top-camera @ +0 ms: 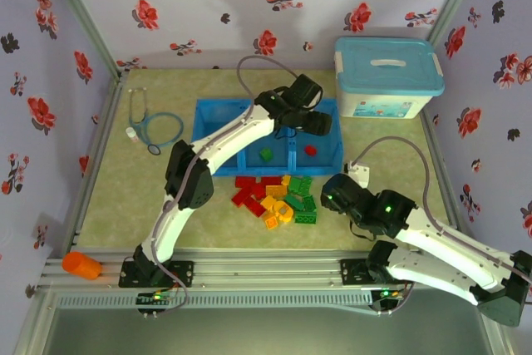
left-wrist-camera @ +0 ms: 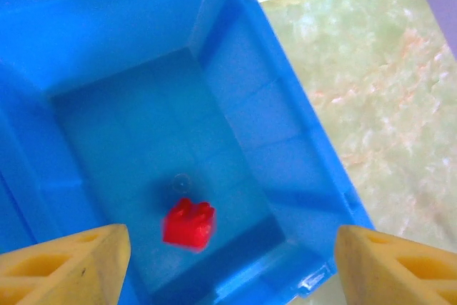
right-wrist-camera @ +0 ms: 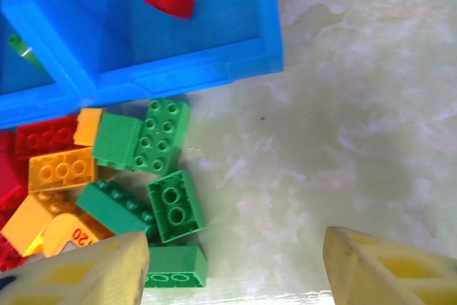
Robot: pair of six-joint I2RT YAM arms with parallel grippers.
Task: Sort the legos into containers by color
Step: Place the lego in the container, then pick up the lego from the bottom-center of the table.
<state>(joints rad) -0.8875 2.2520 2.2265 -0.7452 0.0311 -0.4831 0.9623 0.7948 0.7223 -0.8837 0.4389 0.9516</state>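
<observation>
The blue tray [top-camera: 218,119] of three containers lies at mid-table. My left gripper [top-camera: 309,120] hangs open over the right-hand container [left-wrist-camera: 300,141] [top-camera: 310,150], with a red lego [left-wrist-camera: 188,223] lying loose on the floor below its jaws. A green lego [top-camera: 265,154] rests in the middle container. In front of the tray is a pile of red, orange-yellow and green legos [top-camera: 278,199]. My right gripper [top-camera: 334,194] is open and empty just right of the pile, above bare table, with green legos [right-wrist-camera: 175,205] beside its left finger [right-wrist-camera: 78,273].
A white storage box with a light-blue lid [top-camera: 386,76] stands at the back right. Left of the tray lie a stethoscope [top-camera: 154,126] and a small white bottle [top-camera: 131,133]. An orange object [top-camera: 81,265] rests on the near rail at the left.
</observation>
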